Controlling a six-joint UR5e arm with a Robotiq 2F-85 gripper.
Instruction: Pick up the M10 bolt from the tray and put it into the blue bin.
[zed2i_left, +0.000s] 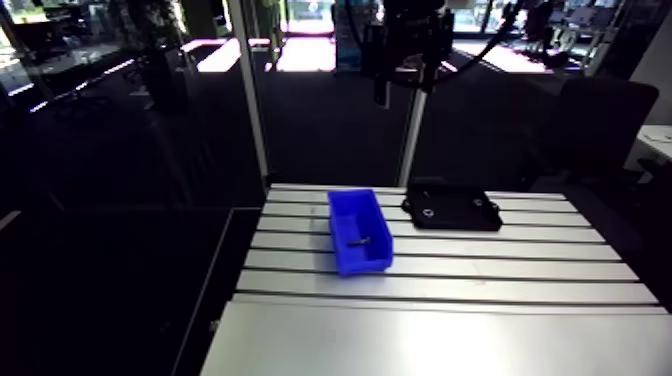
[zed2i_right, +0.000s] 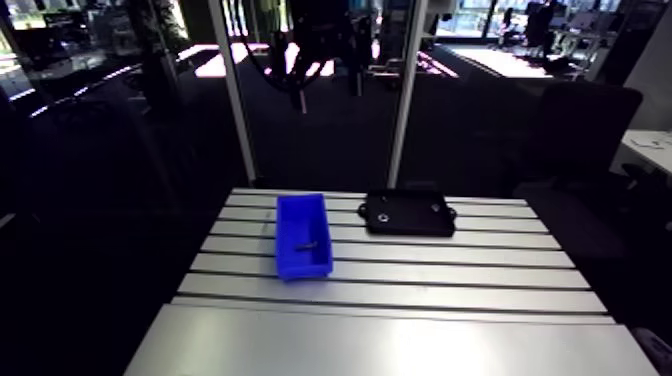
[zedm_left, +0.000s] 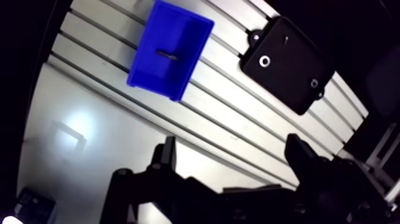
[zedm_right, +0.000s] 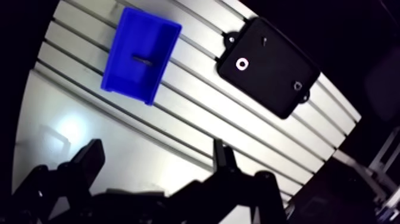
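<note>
claw (zedm_left: 235, 156): spread wide, empty, touching nothing, high above counter (zedm_left: 238, 122) | bolt (zedm_left: 167, 54): lying inside blue bin (zedm_left: 156, 83) | tray (zedm_left: 291, 71): near bin

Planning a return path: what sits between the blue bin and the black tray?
Nothing: only bare slotted table separates the blue bin from the black tray, clearest in the wrist view.

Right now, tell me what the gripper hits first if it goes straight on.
Probably bare table, seen between the open jaws of the gripper, though depth is unclear. The blue bin and black tray lie ahead, off that line.
</note>
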